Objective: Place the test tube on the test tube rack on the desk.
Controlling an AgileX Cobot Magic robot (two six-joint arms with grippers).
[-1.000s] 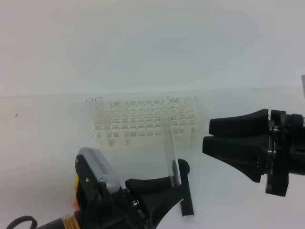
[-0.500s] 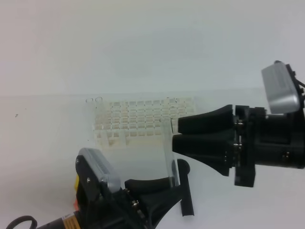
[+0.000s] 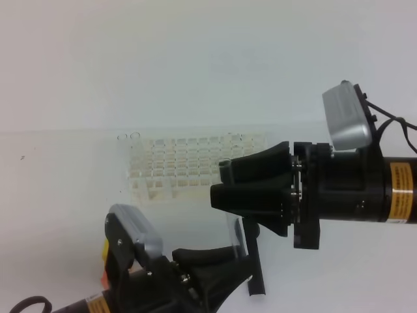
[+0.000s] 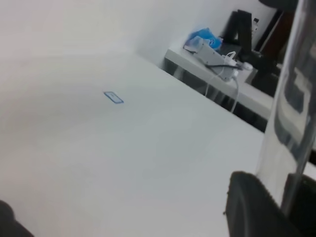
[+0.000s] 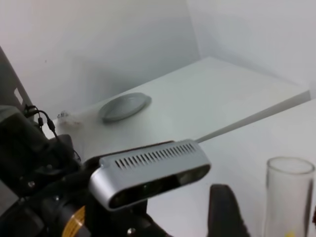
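Between the pinched fingers of the left gripper point(image 3: 240, 251), the clear glass test tube point(image 3: 236, 236) stands upright, before the white lattice test tube rack point(image 3: 195, 166); right gripper point(image 3: 220, 183) spread beside it. Left wrist: smooth, slippery glass wall point(image 4: 289, 113). Right wrist: fragile open rim point(image 5: 290, 168); grip mid-length, gently.

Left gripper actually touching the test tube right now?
Touching. In the left wrist view the test tube stands pinched against the left gripper's finger pad; the exterior view agrees.

Clear test tube point(image 3: 236, 238), white lattice test tube rack point(image 3: 189, 166), white desk point(image 3: 65, 195), black hands.
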